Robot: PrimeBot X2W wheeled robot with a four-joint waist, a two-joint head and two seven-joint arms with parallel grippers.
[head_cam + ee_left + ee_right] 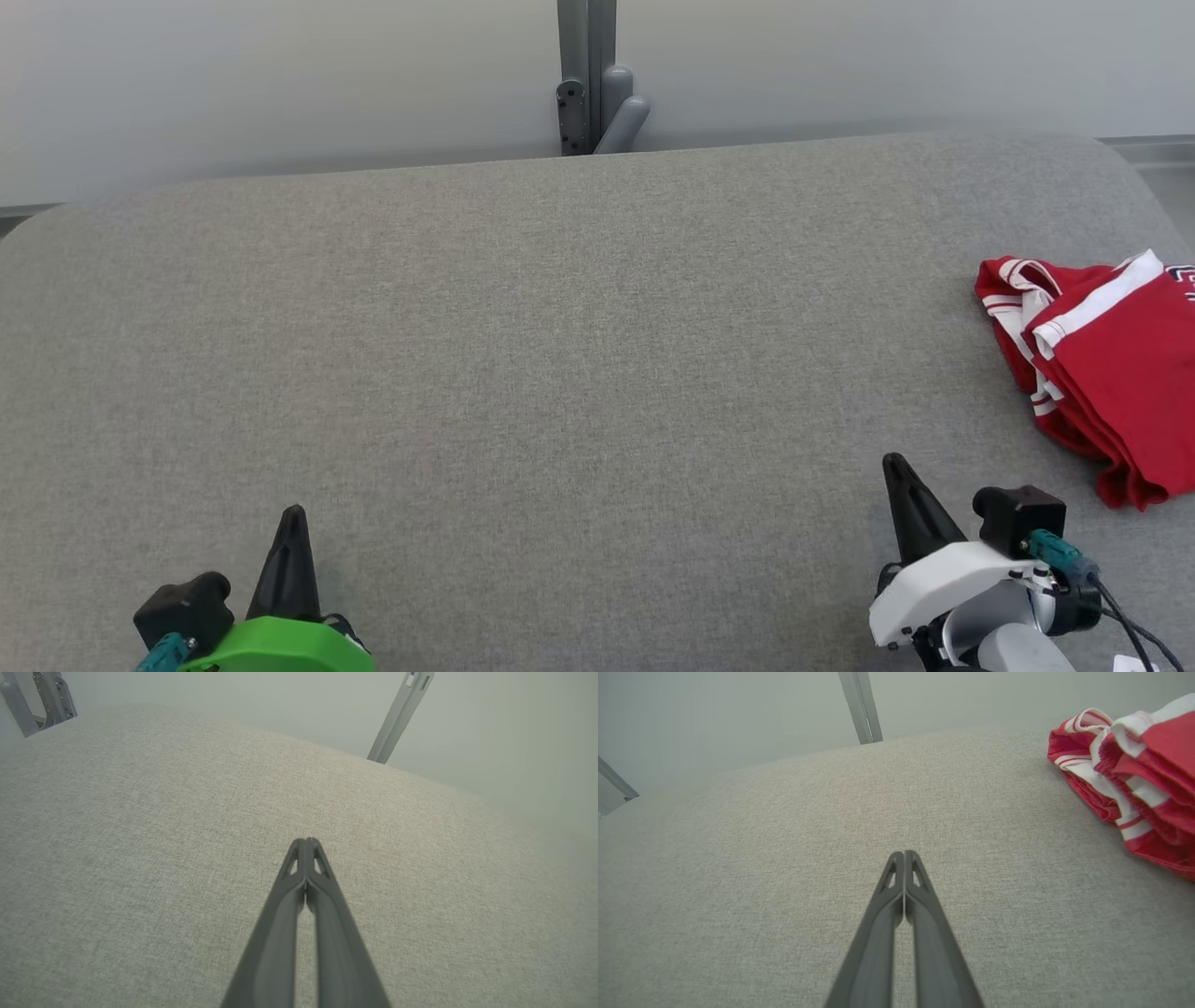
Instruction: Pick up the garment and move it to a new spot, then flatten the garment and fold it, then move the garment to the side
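Note:
The garment is red with white stripes and lies folded in a loose stack at the right edge of the grey padded table. In the right wrist view the garment sits at the upper right. My right gripper hovers low at the front right, shut with nothing in it, to the left of and nearer than the garment; its fingertips press together. My left gripper hovers at the front left, also shut and empty, with its fingertips together over bare fabric.
A grey metal post with a bracket rises behind the table's far edge against a pale wall. The table's rounded far corners show at the left and the right.

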